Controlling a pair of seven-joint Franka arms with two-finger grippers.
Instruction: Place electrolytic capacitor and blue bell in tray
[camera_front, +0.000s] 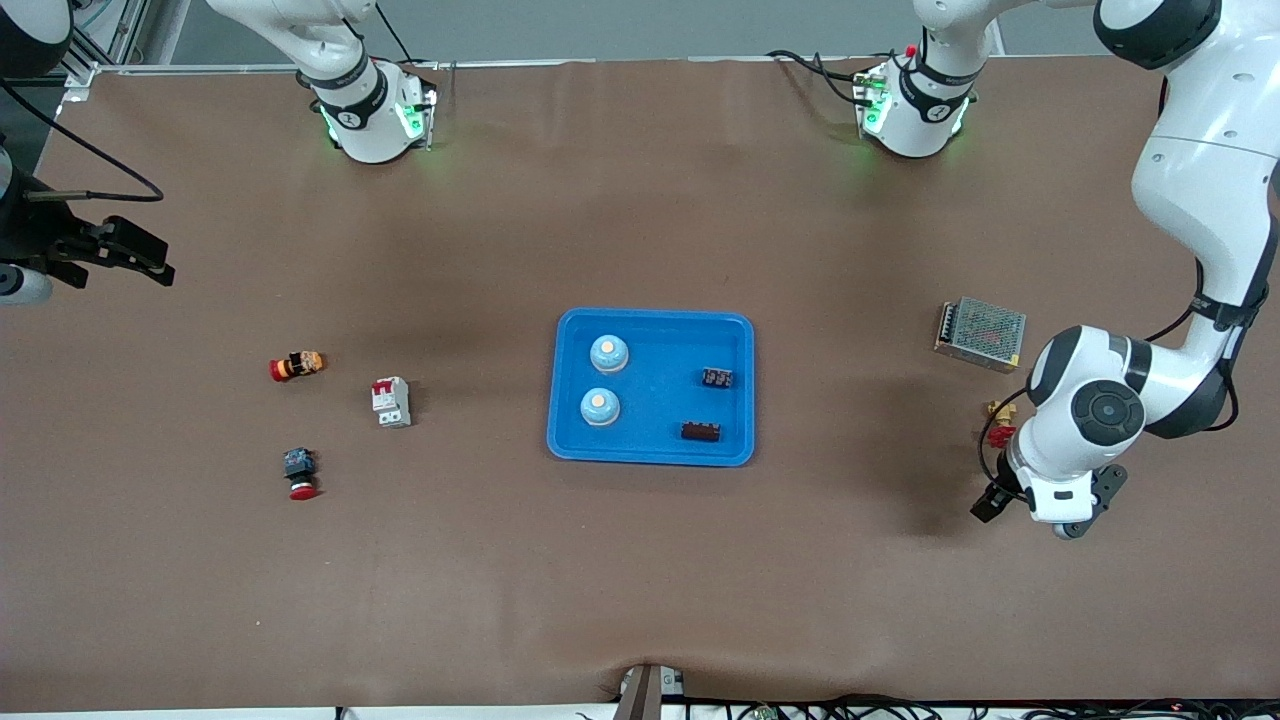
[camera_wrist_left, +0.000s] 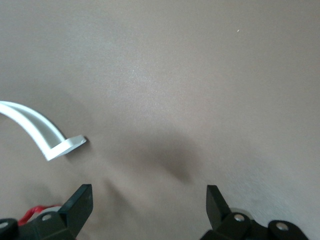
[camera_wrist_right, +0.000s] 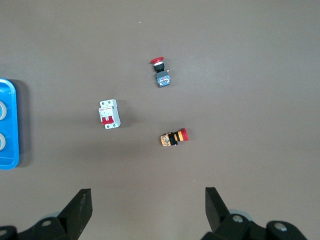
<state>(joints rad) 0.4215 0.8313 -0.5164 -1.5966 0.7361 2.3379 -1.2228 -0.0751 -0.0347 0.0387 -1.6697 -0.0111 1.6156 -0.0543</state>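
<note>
Tray (camera_front: 651, 449) at frame centre already holds two blue bells (camera_front: 608, 353) and two dark capacitors (camera_front: 716, 378); left claw (camera_front: 1000, 500) at right edge and right claw (camera_front: 125, 255) at upper left, both spread and empty, hang well apart from it, left arm clearly nearer

We count one tray (camera_front: 652, 451) holding two blue bells (camera_front: 609, 353) and two dark capacitors (camera_front: 717, 378). Outside it we count two red push buttons (camera_front: 296, 366), one circuit breaker (camera_front: 392, 402), one meshed power supply (camera_front: 980, 333) and one yellow-red part (camera_front: 998, 422).
</note>
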